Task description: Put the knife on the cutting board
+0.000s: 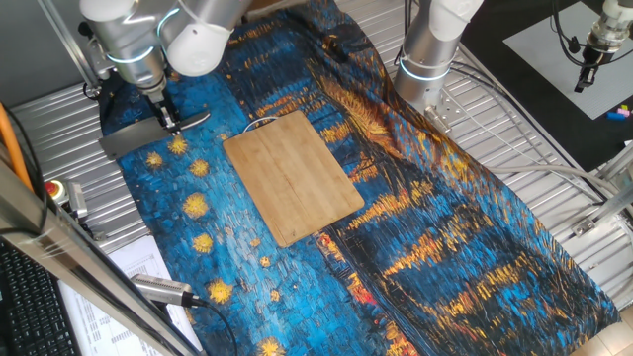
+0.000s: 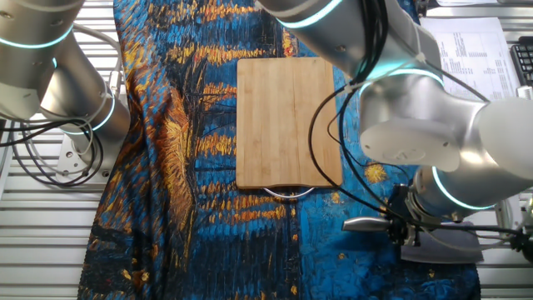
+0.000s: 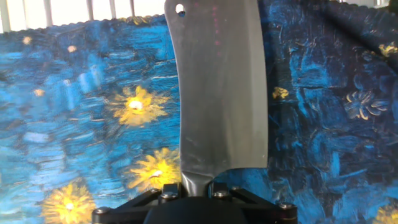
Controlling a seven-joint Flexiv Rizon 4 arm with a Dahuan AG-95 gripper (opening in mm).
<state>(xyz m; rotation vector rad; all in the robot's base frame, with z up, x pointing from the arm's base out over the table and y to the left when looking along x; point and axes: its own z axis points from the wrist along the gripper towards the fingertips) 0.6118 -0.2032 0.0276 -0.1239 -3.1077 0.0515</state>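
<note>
A: Starting at the left of one fixed view, what is being logged?

B: Item one, the gripper [image 1: 170, 123], sitting in the upper left of the frame under the arm's grey joints. Its jaws are closing on the knife [image 1: 134, 137] where blade and handle meet; the broad grey blade is pointing left and the silvery handle is sticking out to the right.

A: Is the knife resting on anything?

B: It is lying over the blue and yellow painted cloth [image 1: 425, 247], near the cloth's left edge. Whether it is touching the cloth or hanging just above it, the pictures are not telling.

A: Moving right?

B: Item two, the cutting board [image 1: 293, 176], lying flat at the centre of the frame, its wire loop [image 1: 259, 124] showing at the upper end. It is sitting near the knife but apart from it.

A: And the other fixed view?

B: The cutting board [image 2: 289, 121] is occupying the upper centre. The knife [image 2: 441, 243] is showing at the lower right, with the gripper [image 2: 405, 229] clamping it and the handle pointing left.

A: The hand view?

B: The knife [image 3: 219, 93] is filling the centre, its blade running up and away from the fingers [image 3: 163, 194] at the bottom edge, a hole showing at its far corner.
</note>
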